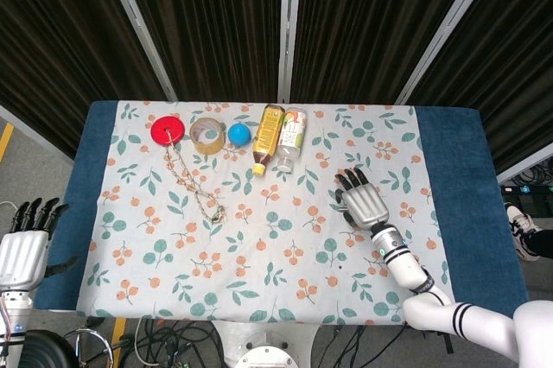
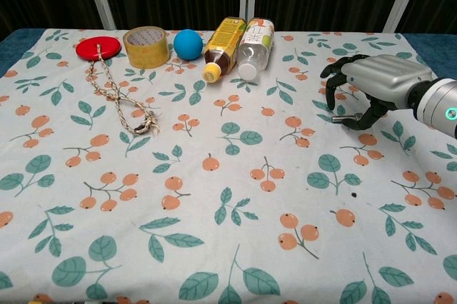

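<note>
Covering nearly the whole tabletop (image 2: 214, 261) is a white cloth printed with leaves and orange berries, blue padding showing at both ends. From where I stand, the right hand (image 2: 368, 83) is the next biggest thing: it hangs palm down right of centre, fingers curled downward like a cage over a small metal bolt (image 2: 341, 118). The bolt lies flat on the cloth and only its end peeks out beneath the fingertips; I judge the fingers poised around it rather than pinching it, so the hand grasps nothing yet, though contact is hard to rule out. The left hand (image 1: 23, 243) waits off the near left corner, fingers straight and apart, holding nothing.

Along the far edge the remaining things sit in a tidy row, well apart from the bolt, probably parked there to leave the middle free: two bottles lying side by side, caps toward me, one yellow-labelled (image 2: 224, 45), one clear (image 2: 255, 45); a tape roll (image 2: 146, 46); a red disc (image 2: 98, 48) with a braided cord (image 2: 123, 101) trailing from it; and a blue ball (image 2: 188, 43).
</note>
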`<state>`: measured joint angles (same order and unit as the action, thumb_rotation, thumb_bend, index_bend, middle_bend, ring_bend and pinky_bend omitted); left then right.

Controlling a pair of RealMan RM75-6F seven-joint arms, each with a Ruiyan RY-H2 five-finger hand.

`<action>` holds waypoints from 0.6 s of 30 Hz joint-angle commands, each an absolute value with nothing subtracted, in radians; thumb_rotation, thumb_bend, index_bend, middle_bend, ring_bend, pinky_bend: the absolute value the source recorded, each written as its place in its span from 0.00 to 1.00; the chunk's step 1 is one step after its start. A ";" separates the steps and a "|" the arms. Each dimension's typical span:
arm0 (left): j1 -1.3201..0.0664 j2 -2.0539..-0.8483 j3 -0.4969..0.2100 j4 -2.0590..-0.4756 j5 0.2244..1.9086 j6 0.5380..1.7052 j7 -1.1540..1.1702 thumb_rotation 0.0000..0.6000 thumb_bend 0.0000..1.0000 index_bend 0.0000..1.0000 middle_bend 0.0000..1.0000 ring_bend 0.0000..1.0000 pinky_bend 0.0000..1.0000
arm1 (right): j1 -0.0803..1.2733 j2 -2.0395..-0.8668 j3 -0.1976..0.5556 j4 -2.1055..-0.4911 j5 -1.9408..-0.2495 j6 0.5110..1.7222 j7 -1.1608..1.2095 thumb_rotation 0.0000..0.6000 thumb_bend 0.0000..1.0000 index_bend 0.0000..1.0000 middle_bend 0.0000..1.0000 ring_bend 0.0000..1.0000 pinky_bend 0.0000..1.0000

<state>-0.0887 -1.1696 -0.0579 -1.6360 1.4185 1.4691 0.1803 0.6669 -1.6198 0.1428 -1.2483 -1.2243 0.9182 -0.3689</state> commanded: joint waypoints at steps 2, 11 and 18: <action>-0.087 -1.170 -0.057 -1.633 1.419 1.471 0.178 1.00 0.00 0.17 0.09 0.00 0.00 | 0.670 -1.629 0.142 -1.234 -1.217 0.910 -0.362 1.00 0.26 0.47 0.12 0.00 0.00; -0.083 -1.177 -0.056 -1.622 1.416 1.476 0.175 1.00 0.00 0.17 0.09 0.00 0.00 | 0.678 -1.639 0.136 -1.223 -1.207 0.894 -0.361 1.00 0.27 0.48 0.13 0.00 0.00; -0.081 -1.179 -0.057 -1.615 1.415 1.477 0.169 1.00 0.00 0.17 0.09 0.00 0.00 | 0.683 -1.646 0.136 -1.216 -1.199 0.888 -0.356 1.00 0.30 0.52 0.14 0.00 0.00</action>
<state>-0.0806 -1.1786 -0.0566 -1.6153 1.4149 1.4772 0.1697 0.6824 -1.6460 0.1362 -1.2162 -1.1996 0.8886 -0.3560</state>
